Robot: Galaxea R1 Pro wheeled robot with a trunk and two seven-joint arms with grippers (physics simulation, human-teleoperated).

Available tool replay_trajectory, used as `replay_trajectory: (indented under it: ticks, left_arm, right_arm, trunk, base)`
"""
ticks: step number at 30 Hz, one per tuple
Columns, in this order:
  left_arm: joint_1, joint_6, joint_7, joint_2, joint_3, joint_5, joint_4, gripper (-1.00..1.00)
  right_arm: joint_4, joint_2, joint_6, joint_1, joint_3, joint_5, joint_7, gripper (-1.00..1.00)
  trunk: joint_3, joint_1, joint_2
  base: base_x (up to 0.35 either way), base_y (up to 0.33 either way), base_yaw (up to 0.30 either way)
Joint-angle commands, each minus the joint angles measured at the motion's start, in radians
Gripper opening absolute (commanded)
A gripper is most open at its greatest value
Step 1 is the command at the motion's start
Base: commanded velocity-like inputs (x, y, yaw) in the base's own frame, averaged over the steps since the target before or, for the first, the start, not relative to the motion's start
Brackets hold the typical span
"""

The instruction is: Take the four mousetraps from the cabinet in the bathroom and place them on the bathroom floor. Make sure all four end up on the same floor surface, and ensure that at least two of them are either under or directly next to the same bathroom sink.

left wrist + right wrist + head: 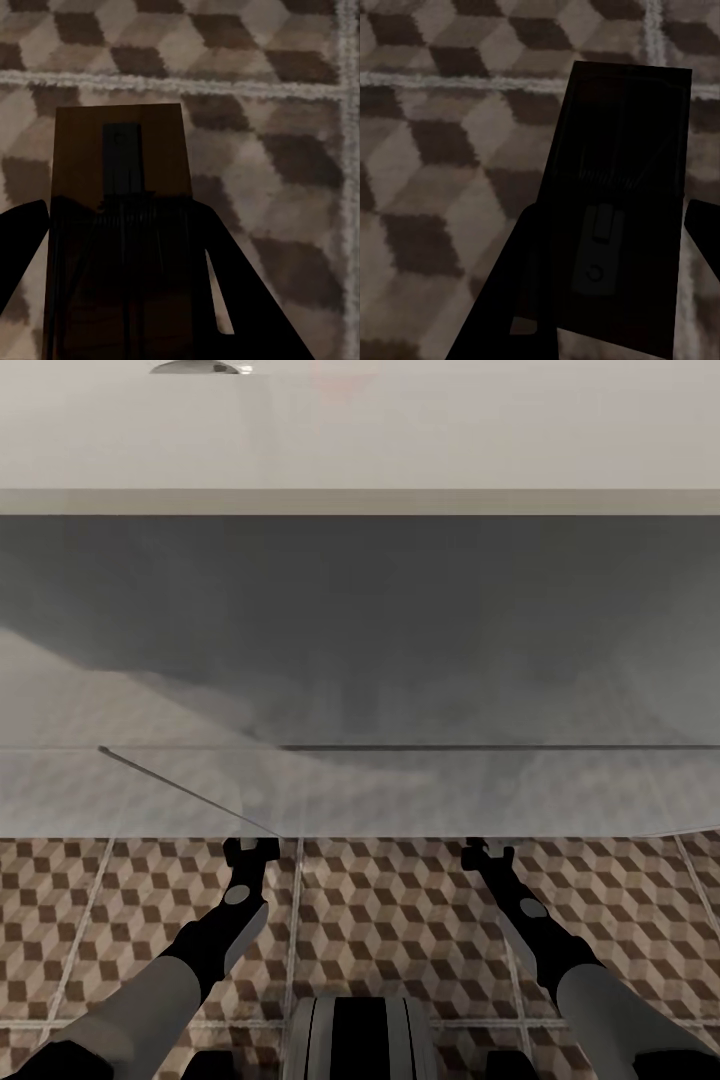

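Both arms reach forward and low over the bathroom floor (380,900), with its brown, beige and white cube tiles. My left gripper (250,850) is shut on a mousetrap (120,165), a brown wooden board with a dark metal bar, held just above the tiles. My right gripper (487,852) is shut on a second mousetrap (622,180), which looks dark in shadow, its spring and catch showing. A wide white fixture (360,660) fills the space ahead, and its lower edge hides both gripper tips. I cannot tell if it is the sink. The cabinet is out of view.
A chrome piece (195,367) sits at the far top edge of the white fixture. Pale grout lines (293,920) cross the tiles between the arms. My own base (360,1040) is at the near edge of the head view.
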Motion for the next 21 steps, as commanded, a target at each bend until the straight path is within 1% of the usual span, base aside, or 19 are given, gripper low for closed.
replay_trajectory:
  ticks: [1,21]
  left_arm:
    - [-0.001,-0.005,0.007,0.001,-0.009,0.01,0.001,-1.0]
    - [-0.001,-0.005,0.007,0.002,-0.009,0.01,0.001,-1.0]
  right_arm:
    - [0.001,-0.001,-0.004,-0.001,0.005,-0.011,0.004,-1.0]
    - [-0.035,-0.001,-0.004,-0.001,-0.001,-0.014,0.003,-1.0]
  trunk:
    - [0.0,0.0,0.0]
    - [0.0,0.0,0.0]
  base:
    - [0.0,0.0,0.0]
    - [0.0,0.0,0.0]
